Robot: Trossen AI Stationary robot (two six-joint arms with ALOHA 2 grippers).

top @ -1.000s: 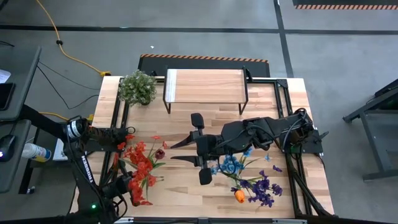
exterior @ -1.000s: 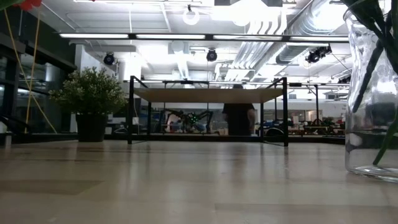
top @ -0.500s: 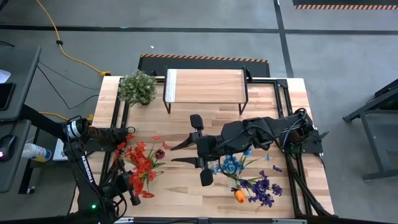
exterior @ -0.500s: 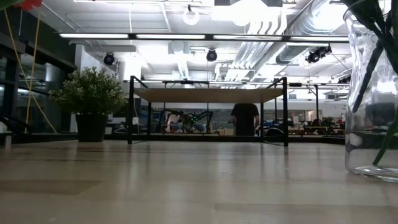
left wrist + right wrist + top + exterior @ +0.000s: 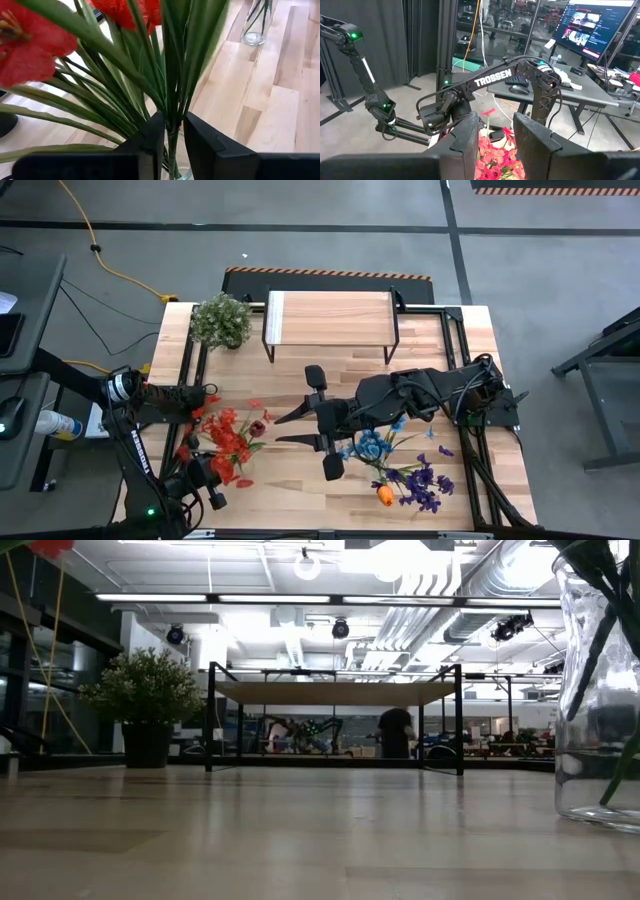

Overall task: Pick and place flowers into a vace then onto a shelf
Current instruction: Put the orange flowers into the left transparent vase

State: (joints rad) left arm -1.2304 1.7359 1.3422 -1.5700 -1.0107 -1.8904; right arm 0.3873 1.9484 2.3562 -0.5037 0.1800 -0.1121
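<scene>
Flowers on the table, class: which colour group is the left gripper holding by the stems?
The red flowers. Their green stems pass between the left gripper fingers, whereas the blue flowers and purple flowers stand nearer the right arm.

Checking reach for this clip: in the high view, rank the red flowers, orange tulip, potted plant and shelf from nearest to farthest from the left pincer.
1. Red flowers, right at the left pincer, near-left.
2. Potted plant, far-left corner; orange tulip, near edge, right of centre. Too close to rank.
3. Shelf, far edge, centre.
</scene>
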